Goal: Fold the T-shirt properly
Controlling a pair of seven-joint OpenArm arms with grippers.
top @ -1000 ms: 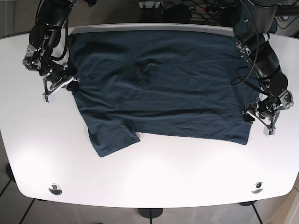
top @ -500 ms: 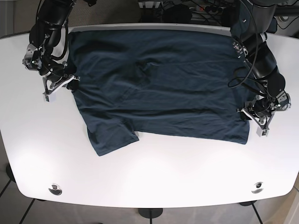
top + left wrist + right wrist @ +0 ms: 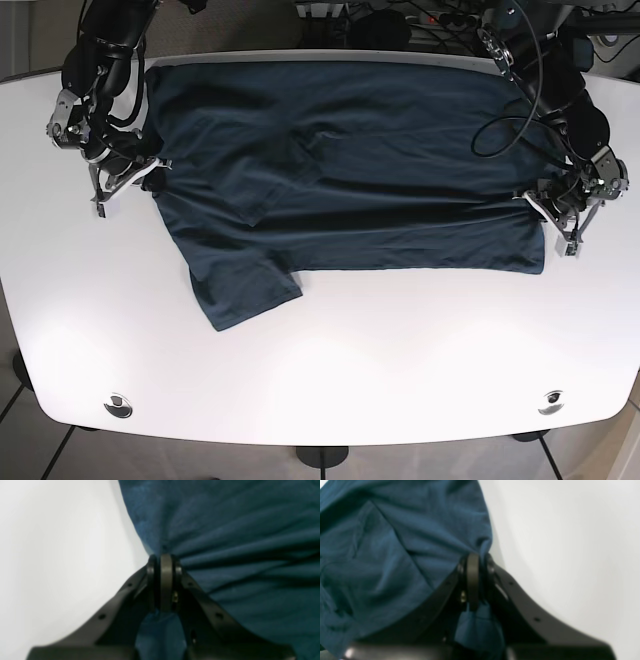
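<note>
Both end effectors (image 3: 163, 562) (image 3: 473, 565) clamped on T-shirt (image 3: 340, 160)

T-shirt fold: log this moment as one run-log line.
left gripper: shut on T-shirt edge | right gripper: shut on T-shirt edge | T-shirt: spread on table, one sleeve out at near side | fold: not yet made

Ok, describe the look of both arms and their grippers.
Both arms are glossy black, bulbous segments with loose black cables looping alongside. The left gripper and right gripper have matte black curved fingers with small holes, ending in narrow, blunt tips. Pale tips show from the base view.
</note>
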